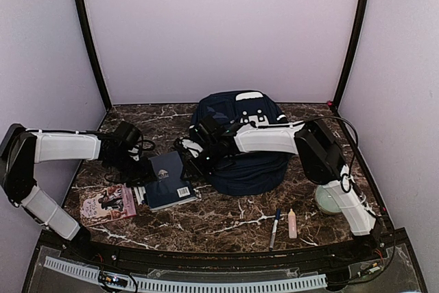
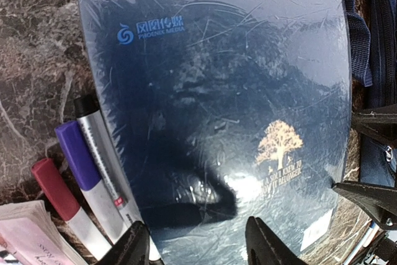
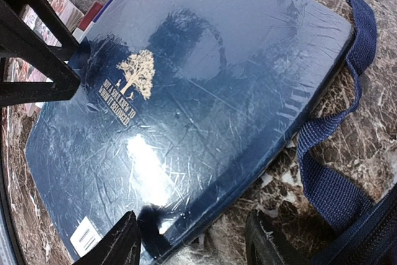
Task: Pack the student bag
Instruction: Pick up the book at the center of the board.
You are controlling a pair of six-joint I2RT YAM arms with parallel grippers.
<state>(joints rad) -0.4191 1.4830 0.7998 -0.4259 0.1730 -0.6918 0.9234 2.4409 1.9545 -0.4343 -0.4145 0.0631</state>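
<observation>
The student bag (image 1: 240, 143), a navy backpack with a white patch, lies at the middle back of the table; its strap (image 3: 329, 153) trails beside a dark blue hardcover book (image 1: 168, 182). The book (image 2: 217, 91) has a gold tree on its cover. My left gripper (image 2: 198, 246) hovers open over the book's left edge, nothing between its fingers. My right gripper (image 3: 192, 243) is open too, straddling the book's (image 3: 186, 91) right edge, one finger over the cover and the other over the marble. In the top view the left gripper (image 1: 137, 168) and right gripper (image 1: 195, 159) flank the book.
Three markers (image 2: 84, 172) lie against the book's left side, with a pink book (image 1: 108, 204) beyond them. A pen (image 1: 275, 228) and a pink tube (image 1: 292, 223) lie near the front edge. A pale green round object (image 1: 329, 200) sits by the right arm.
</observation>
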